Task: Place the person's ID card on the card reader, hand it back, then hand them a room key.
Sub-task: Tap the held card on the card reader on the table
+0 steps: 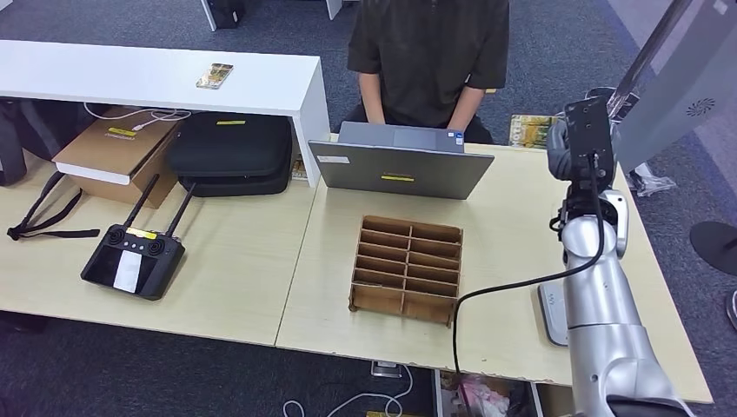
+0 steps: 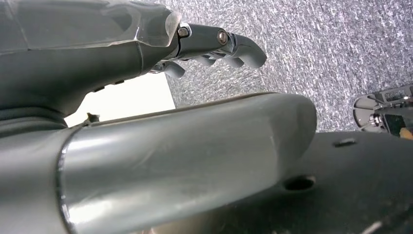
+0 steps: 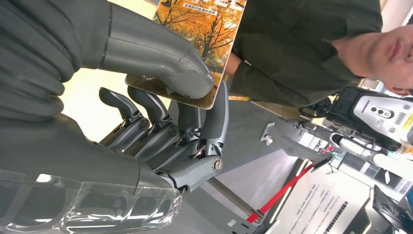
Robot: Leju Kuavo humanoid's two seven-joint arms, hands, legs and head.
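My right hand point(image 1: 574, 139) is raised over the far right of the desk and pinches a card point(image 3: 207, 34) printed with orange autumn trees between the thumb point(image 3: 160, 56) and the fingers. From the head view the card point(image 1: 530, 130) sticks out of the hand toward the person point(image 1: 430, 52), who sits behind an open grey laptop point(image 1: 400, 165) with both arms down at it. A white card reader point(image 1: 551, 314) lies on the desk, partly hidden by my right arm. My left hand point(image 2: 219, 46) hangs over grey carpet, holding nothing, fingers loosely bent.
A brown slotted card organizer point(image 1: 406, 268) stands mid-desk in front of the laptop. To the left lie a black remote controller point(image 1: 133, 261), a black case point(image 1: 230, 152) and a cardboard box point(image 1: 117, 152). Another picture card point(image 1: 215, 76) rests on a white shelf point(image 1: 261, 82).
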